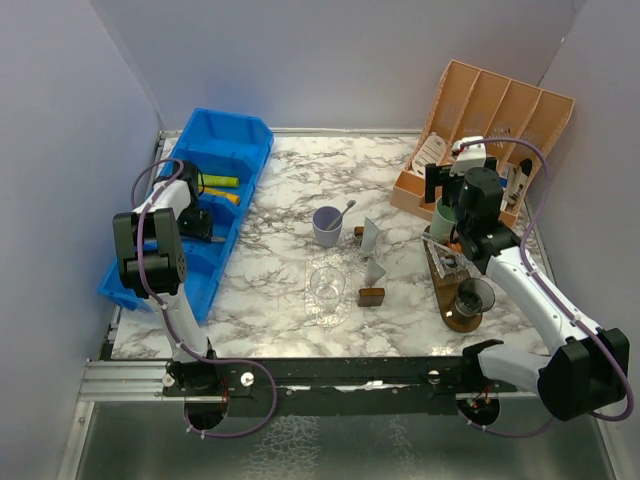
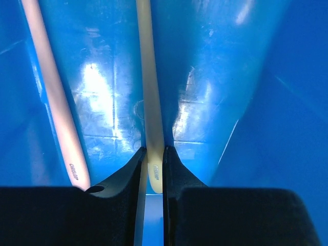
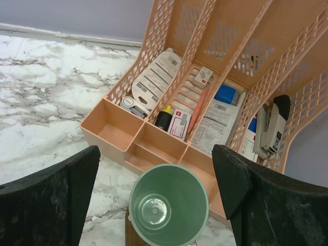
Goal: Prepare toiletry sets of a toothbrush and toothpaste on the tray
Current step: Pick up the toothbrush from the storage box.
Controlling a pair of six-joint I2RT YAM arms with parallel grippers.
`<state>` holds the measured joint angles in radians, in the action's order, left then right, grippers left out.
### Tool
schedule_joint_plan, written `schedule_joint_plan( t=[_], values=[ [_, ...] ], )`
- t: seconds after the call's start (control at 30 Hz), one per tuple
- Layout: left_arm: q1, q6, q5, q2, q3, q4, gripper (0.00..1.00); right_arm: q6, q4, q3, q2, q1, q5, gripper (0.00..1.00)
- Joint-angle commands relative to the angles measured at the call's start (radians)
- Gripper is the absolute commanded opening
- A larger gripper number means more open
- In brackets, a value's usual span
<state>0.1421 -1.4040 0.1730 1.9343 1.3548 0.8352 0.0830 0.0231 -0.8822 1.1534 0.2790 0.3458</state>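
My left gripper (image 2: 154,151) reaches into the blue bin (image 1: 245,135) and is shut on the handle of a cream toothbrush (image 2: 151,102). A pink toothbrush (image 2: 54,107) lies beside it in the bin. Coloured toothpaste tubes (image 1: 222,189) lie further back in the bin. My right gripper (image 3: 155,154) hangs open above an empty mint green cup (image 3: 168,210), which stands at the far end of the brown tray (image 1: 446,293). A smoky dark cup (image 1: 475,297) stands on the tray's near end. A lilac cup (image 1: 326,225) holding a spoon and a clear cup (image 1: 327,283) stand mid-table.
A peach organiser (image 1: 500,110) with packets, a stapler and small boxes stands just behind the right gripper. Silvery wrappers (image 1: 372,250) and a small brown block (image 1: 371,296) lie between the cups and the tray. Walls close in on both sides.
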Motion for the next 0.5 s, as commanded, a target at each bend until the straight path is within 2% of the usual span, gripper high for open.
schedule_joint_plan(
  t=[0.0,0.47],
  values=[
    [0.001,0.008,0.036,0.025,-0.016,-0.048,0.00,0.001,0.024,-0.005,-0.014,-0.008,0.015,0.91],
    [0.002,-0.003,0.051,-0.105,-0.027,-0.021,0.00,-0.006,0.020,-0.006,-0.010,-0.008,0.008,0.91]
  ],
)
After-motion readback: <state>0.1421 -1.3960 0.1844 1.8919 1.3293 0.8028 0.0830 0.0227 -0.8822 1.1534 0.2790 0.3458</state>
